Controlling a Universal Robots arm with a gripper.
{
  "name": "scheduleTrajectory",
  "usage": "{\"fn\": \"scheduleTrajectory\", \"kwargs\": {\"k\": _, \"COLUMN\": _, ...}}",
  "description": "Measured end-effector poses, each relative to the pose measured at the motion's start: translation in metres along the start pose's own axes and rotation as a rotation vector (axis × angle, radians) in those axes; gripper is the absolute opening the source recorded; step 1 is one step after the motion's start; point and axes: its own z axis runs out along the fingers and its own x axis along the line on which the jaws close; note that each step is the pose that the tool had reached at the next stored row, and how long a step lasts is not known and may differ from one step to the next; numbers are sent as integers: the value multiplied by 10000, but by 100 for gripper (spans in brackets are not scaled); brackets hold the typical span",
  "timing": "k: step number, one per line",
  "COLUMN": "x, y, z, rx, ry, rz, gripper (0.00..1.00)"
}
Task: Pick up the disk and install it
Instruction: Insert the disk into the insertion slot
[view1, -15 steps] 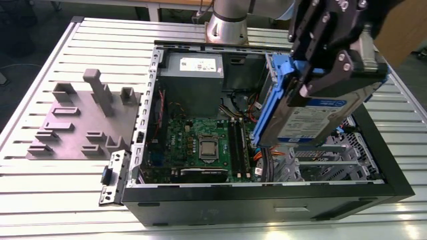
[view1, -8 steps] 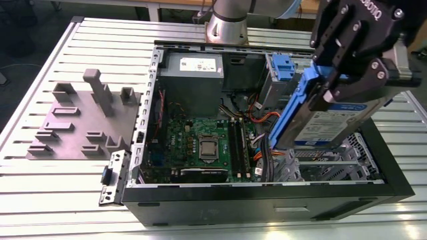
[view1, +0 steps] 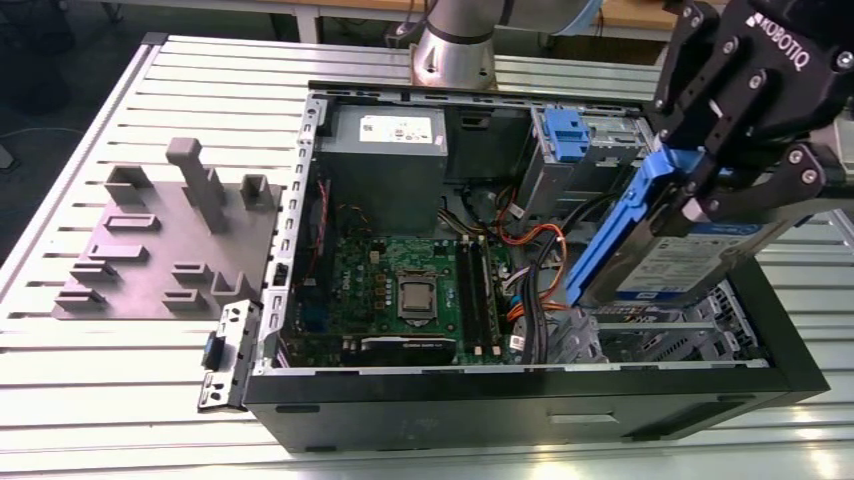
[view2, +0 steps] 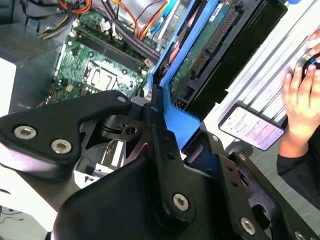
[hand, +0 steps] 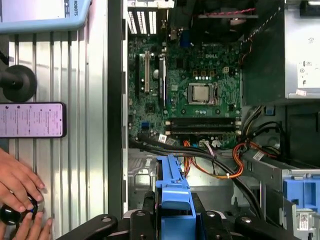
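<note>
Open computer case (view1: 534, 385) lies on its side on a slatted metal table (view1: 107, 400). Gripper (view1: 727, 190), black with white lettering on its body, hangs over the case's end at the exterior view's right.

Fingers narrow, clamped on the blue frame of the disk (view1: 681, 260). Disk is clear of the table, tilted steeply, its lower end above the case. Its white-and-blue label faces the exterior camera. In the second wrist view its green circuit side (view2: 210, 45) shows.

Inside the case:
- green motherboard (view1: 400, 285)
- grey power supply (view1: 380, 135) with a white label
- blue latch (view1: 567, 135)

Grey fixture (view1: 160, 240) sits on the table beside the case. In the first wrist view a phone (hand: 32, 120) with a lit screen of text lies on the table, near a person's hand (hand: 17, 185).
</note>
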Motion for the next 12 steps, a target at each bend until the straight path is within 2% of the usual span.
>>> {"fn": "scheduleTrajectory", "kwargs": {"k": 7, "x": -3, "y": -143, "z": 32, "rx": 0, "ry": 0, "rz": 0, "gripper": 37}}
{"fn": "scheduleTrajectory", "kwargs": {"k": 12, "x": -5, "y": -231, "z": 80, "rx": 0, "ry": 0, "rz": -1, "gripper": 37}}
